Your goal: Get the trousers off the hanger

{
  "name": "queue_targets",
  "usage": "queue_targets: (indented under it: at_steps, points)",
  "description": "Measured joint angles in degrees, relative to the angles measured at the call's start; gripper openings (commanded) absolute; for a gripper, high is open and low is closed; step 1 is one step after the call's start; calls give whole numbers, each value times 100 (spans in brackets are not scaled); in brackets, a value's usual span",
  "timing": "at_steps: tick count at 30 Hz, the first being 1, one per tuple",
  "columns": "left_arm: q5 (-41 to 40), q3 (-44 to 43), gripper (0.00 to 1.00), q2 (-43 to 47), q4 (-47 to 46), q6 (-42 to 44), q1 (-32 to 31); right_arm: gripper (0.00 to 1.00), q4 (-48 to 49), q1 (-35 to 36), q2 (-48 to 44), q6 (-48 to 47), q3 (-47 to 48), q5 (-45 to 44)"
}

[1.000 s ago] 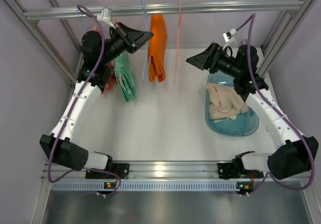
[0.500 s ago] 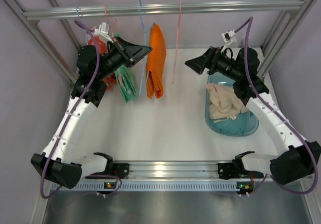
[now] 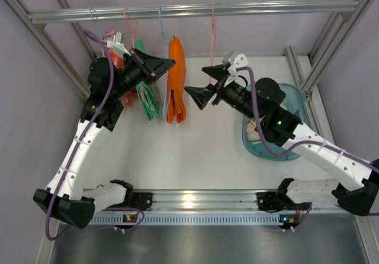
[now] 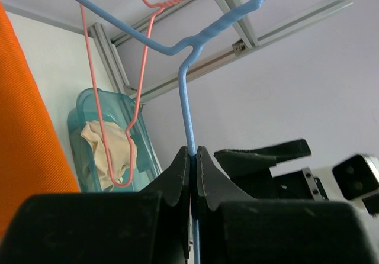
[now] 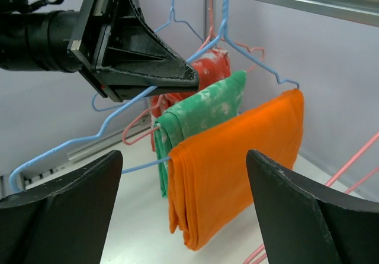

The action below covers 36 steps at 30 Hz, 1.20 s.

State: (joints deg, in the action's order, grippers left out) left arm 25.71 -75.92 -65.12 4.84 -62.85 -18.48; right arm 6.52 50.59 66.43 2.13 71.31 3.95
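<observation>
Orange trousers (image 3: 175,80) are hung vertically, just frame-left of the spread right gripper (image 3: 195,80); blue hanger (image 4: 188,46) is pinched by left gripper (image 4: 193,157).

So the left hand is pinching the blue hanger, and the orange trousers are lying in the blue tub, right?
Not quite. The left gripper does pinch the blue hanger, but the orange trousers hang folded over that hanger, as the right wrist view shows. What lies in the blue tub is the beige trousers.
</observation>
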Motion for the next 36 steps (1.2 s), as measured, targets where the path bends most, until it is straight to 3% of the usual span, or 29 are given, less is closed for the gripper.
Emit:
queue_targets:
  at_steps: [7, 15, 30, 36]
  points:
    - [-175, -66, 0, -2, 157, 59, 0, 84, 538, 907, 579, -667, -44, -1394]
    - [-289, -393, 0, -11, 343, 221, 2, 80, 960, 1121, 1447, -737, -52, -2380]
    - [-308, -588, 0, -17, 341, 273, 4, 66, 1497, 1075, 1764, -953, -118, -3051]
    - [-319, -588, 0, -17, 341, 278, 7, 68, 1764, 916, 1976, -1036, -118, -3060]
